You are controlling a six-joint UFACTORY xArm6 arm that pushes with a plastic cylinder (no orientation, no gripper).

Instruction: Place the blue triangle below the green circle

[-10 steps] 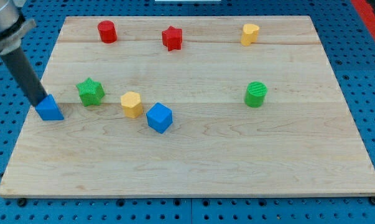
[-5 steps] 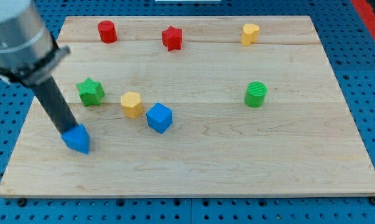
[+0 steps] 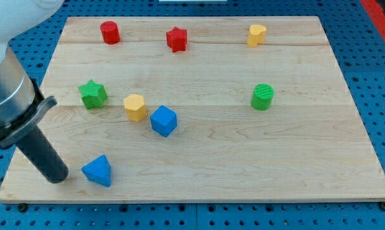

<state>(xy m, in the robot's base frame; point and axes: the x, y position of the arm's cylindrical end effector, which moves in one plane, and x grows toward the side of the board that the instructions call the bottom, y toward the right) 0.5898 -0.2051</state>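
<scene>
The blue triangle (image 3: 98, 170) lies near the board's bottom left corner. The green circle (image 3: 263, 96) stands far off at the view's right, mid-height. My tip (image 3: 57, 178) rests on the board just left of the blue triangle, with a small gap between them. The dark rod rises from it up and to the left.
A blue cube (image 3: 163, 121), a yellow hexagon (image 3: 135, 107) and a green star (image 3: 92, 94) sit at left centre. A red cylinder (image 3: 110, 32), a red star (image 3: 176, 39) and a yellow heart (image 3: 256, 34) line the top. The board's bottom edge (image 3: 192, 199) is close below the triangle.
The blue triangle has been pushed from the left edge down and to the right toward the bottom. My tip has followed it down and now stands to its left instead of above it.
</scene>
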